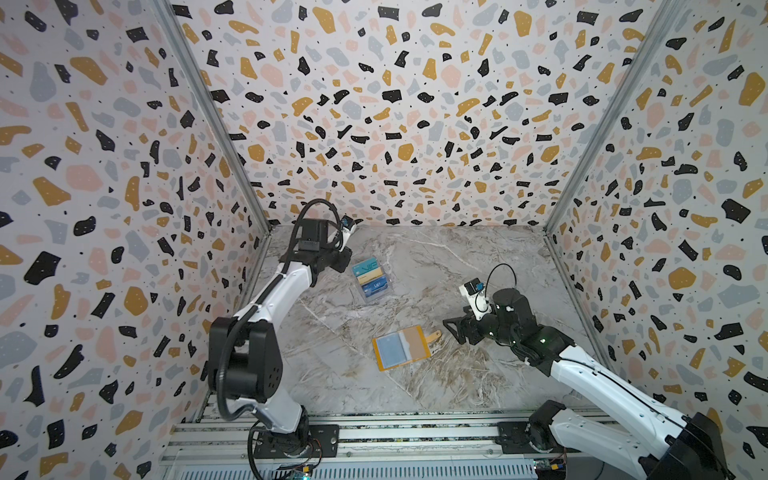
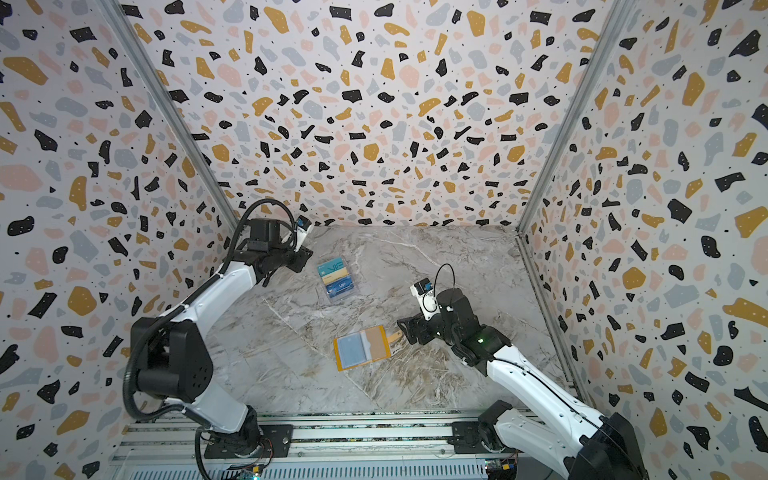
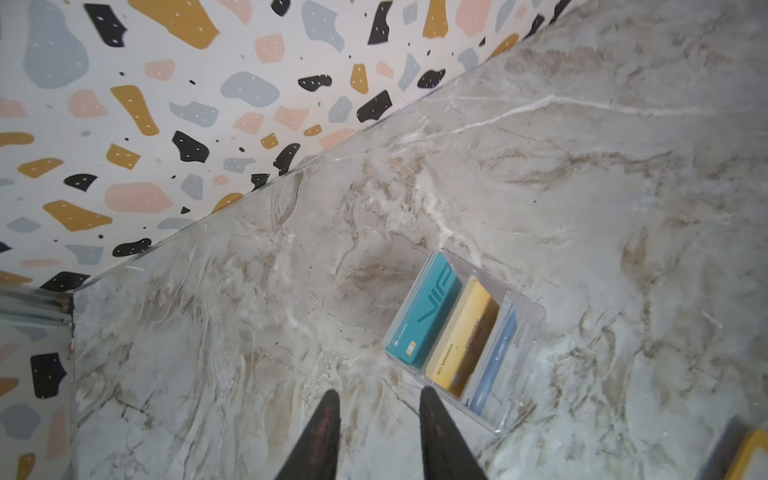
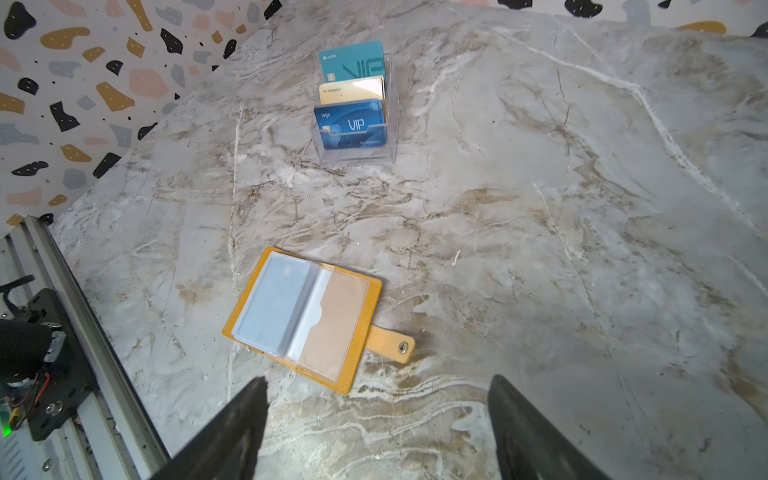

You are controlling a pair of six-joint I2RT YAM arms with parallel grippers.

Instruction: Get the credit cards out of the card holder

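Note:
The card holder [image 1: 402, 347] [image 2: 362, 347] [image 4: 303, 320] lies open and flat on the marble table, pale sleeves up and snap tab [image 4: 392, 345] pointing at my right gripper. A teal credit card [image 4: 353, 62] [image 3: 424, 316], a gold one [image 4: 351, 89] [image 3: 461, 336] and a blue one [image 4: 351, 124] stand in the clear tiered box [image 4: 357, 156] [image 1: 376, 296]. My left gripper [image 3: 378, 399] [image 1: 345, 261] hovers open and empty just beside that box. My right gripper [image 4: 378, 386] [image 1: 451, 328] stands wide open, close to the card holder's tab, touching nothing.
The terrazzo back wall [image 3: 166, 124] runs close behind the left gripper and the box. A metal rail [image 4: 104, 374] borders the table's front edge. Side walls enclose the table on both sides.

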